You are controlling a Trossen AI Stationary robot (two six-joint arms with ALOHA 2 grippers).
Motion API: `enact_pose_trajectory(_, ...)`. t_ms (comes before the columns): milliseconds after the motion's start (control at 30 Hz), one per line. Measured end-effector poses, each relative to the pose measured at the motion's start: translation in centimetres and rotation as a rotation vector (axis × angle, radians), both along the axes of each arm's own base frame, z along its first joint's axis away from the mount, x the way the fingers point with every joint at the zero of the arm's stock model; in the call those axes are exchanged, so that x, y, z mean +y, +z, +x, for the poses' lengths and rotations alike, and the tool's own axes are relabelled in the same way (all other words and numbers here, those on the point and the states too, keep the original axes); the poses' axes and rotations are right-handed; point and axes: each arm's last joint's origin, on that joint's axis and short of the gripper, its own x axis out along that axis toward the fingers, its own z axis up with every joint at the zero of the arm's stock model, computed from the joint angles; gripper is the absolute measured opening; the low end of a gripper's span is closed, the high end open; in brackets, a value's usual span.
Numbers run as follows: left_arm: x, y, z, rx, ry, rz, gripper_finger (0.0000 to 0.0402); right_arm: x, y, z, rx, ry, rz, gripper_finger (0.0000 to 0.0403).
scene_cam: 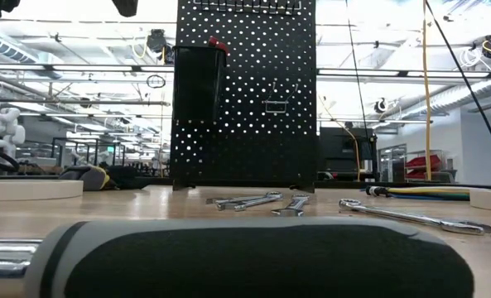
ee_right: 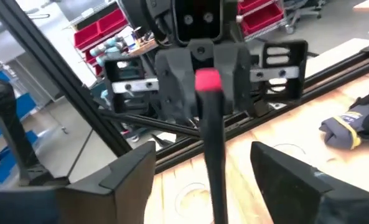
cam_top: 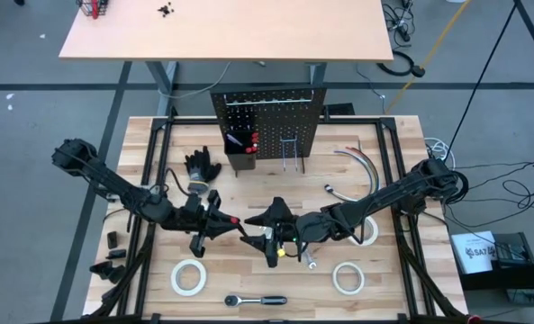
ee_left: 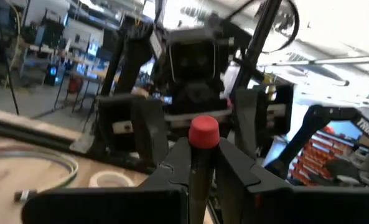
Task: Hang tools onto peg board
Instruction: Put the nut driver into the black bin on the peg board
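Gripping screwdriver [ee_right: 210, 134] pointing toward right pincer [ee_right: 203, 168]

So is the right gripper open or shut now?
Open. In its wrist view the right gripper has fingers spread wide, clear of the screwdriver held by the left gripper.

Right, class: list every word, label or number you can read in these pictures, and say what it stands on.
"TROSS", cut off at the picture's edge: on a dark arm part, left wrist view.
Print on the white sheet, high view: too small to read.
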Motion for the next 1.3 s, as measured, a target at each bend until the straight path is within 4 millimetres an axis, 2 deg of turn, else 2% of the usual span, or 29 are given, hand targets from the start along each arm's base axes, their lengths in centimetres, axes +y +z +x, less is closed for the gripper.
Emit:
enact_pose_trajectory(200,0.0,-0.1,0.0,0.014,0.0,0.007,0.0035,-0.6,-0.6,0.5,0.032,0.037,0.001,0.0273)
enact_pose_trajectory(367,0.0,-0.3,0.1,0.024,0.002,0.012,0.0035,-0.9,-2.3,1.5,0.07,0.023,-0.012,0.0265)
enact_pose_trajectory(533,0.0,-0.6,0.1,0.053,0.002,0.028,0.0035,-1.2,-2.8,1.8,0.078,0.011,-0.015,0.0246)
enact_pose_trajectory(733,0.0,-0.8,0.2,0.079,0.002,0.042,0.0035,-1.4,-2.8,1.9,0.078,0.022,-0.014,0.019)
enact_pose_trajectory(833,0.0,-0.9,0.2,0.081,0.014,0.041,0.0035,-1.4,-2.8,1.9,0.078,0.032,-0.009,0.0136)
enact_pose_trajectory(967,0.0,-0.9,0.2,0.087,0.022,0.034,0.0046,-1.4,-2.6,2.0,0.058,0.035,-0.023,0.0042)
enact_pose_trajectory(1167,0.2,-1.4,0.2,0.143,0.069,0.0,0.0113,-1.5,-2.4,2.0,0.036,0.009,-0.052,0.0038)
enact_pose_trajectory(1300,0.3,-1.4,0.1,0.158,0.078,0.006,0.013,-1.5,-2.4,2.0,0.035,-0.024,-0.081,0.0038)
